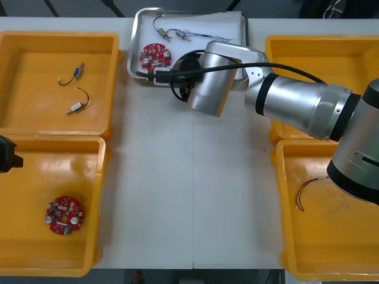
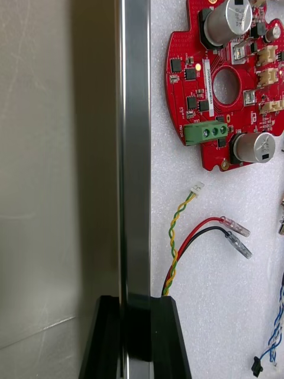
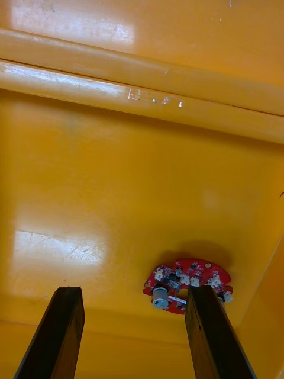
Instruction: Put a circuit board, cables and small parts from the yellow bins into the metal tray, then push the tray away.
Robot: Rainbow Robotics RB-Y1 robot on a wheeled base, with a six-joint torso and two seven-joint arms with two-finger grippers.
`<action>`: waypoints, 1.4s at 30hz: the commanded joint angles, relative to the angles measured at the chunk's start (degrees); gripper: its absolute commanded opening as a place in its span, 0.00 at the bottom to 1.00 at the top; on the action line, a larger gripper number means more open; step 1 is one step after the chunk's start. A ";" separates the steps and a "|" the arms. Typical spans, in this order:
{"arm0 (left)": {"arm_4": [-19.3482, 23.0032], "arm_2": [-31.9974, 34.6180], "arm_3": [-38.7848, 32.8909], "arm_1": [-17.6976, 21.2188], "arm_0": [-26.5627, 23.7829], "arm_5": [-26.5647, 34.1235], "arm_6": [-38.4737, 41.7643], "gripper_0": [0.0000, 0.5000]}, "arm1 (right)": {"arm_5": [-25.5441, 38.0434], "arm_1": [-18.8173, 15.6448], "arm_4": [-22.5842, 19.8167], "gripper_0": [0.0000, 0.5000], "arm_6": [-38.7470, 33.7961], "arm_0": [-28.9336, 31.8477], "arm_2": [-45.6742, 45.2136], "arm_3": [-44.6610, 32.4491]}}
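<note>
The metal tray (image 1: 134, 44) sits at the far middle of the tabletop (image 1: 177, 189), white inside. It holds a round red circuit board (image 2: 225, 89), a twisted yellow and green cable (image 2: 180, 231), a red and black cable (image 2: 204, 234) and a blue and white cable (image 2: 275, 331). The right claw (image 2: 136, 302) is at the tray's near rim, narrow, with one finger on each side of the rim.

The far left bin (image 1: 23, 112) holds two small metal parts (image 1: 72, 74) on black leads. The near left bin (image 1: 35, 177) holds a second circuit board (image 1: 64, 215); the left claw (image 3: 133, 290) hangs over it, wide and holding nothing. The near right bin (image 1: 331, 236) holds a red and yellow cable (image 1: 305, 192).
</note>
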 commanded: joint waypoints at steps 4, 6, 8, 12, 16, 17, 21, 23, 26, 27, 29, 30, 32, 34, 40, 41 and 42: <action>-0.56 1.78 -1.22 -0.26 0.46 0.50 -3.50 1.00 | 4.70 0.83 -0.27 0.97 1.28 -3.55 -2.39 -2.46; -0.56 1.78 -1.22 -0.26 0.46 0.50 -3.50 1.00 | 6.72 0.75 -0.27 1.00 1.19 -3.55 -3.18 -3.60; -0.56 1.78 -1.22 -0.26 0.46 0.50 -3.50 1.00 | 8.48 0.57 -0.27 1.00 1.37 -3.47 -3.88 -4.57; -0.56 1.78 -1.22 -0.26 0.46 0.50 -3.50 1.00 | 16.39 -1.01 -1.50 1.00 1.28 -3.47 -7.31 -10.28; -0.56 1.78 -1.22 -0.26 0.46 0.50 -3.50 1.00 | 22.81 -3.65 -5.72 1.00 0.84 -3.20 -10.03 -16.26; -0.56 1.78 -1.22 -0.26 0.46 0.50 -3.50 1.00 | 23.78 -4.00 -6.34 1.00 0.75 -3.11 -10.47 -17.13; -0.56 1.78 -1.22 -0.26 0.46 0.50 -3.50 1.00 | 30.98 -6.90 -8.27 1.00 0.05 0.14 -15.75 -24.69; -0.56 1.78 -1.22 -0.26 0.46 0.50 -3.50 1.00 | 33.09 -7.78 -8.36 1.00 -0.21 1.46 -17.59 -27.24; -0.56 1.78 -1.22 -0.26 0.46 0.50 -3.50 1.00 | 39.60 -11.47 -8.36 1.00 -1.18 5.50 -22.16 -35.86; -0.56 1.78 -1.22 -0.26 0.46 0.50 -3.50 1.00 | 41.35 -12.70 -8.36 1.00 -1.44 6.64 -23.30 -38.32; -0.56 1.78 -1.22 -0.26 0.46 0.50 -3.50 1.00 | 43.73 -14.64 -8.45 1.00 -1.97 8.66 -25.50 -41.66; -0.56 1.78 -1.22 -0.26 0.46 0.50 -3.50 1.00 | 43.73 -14.64 -8.45 1.00 -1.97 8.66 -25.50 -41.66; -0.56 1.78 -1.22 -0.26 0.46 0.50 -3.50 1.00 | 46.98 -17.80 -10.20 1.00 -2.67 12.79 -30.25 -46.84; -0.56 1.78 -1.22 -0.26 0.46 0.50 -3.50 1.00 | 48.56 -20.08 -12.23 1.00 -3.03 15.17 -33.68 -49.57; -0.56 1.78 -1.22 -0.26 0.46 0.50 -3.50 1.00 | 52.52 -27.29 -19.78 1.00 -3.99 22.20 -44.57 -55.19; -0.56 1.78 -1.22 -0.26 0.46 0.50 -3.50 1.00 | 52.78 -28.00 -20.40 1.00 -4.08 22.81 -45.45 -55.46; -0.56 1.78 -1.22 -0.26 0.46 0.50 -3.50 1.00 | 53.39 -29.49 -22.24 1.00 -4.34 24.22 -47.65 -56.07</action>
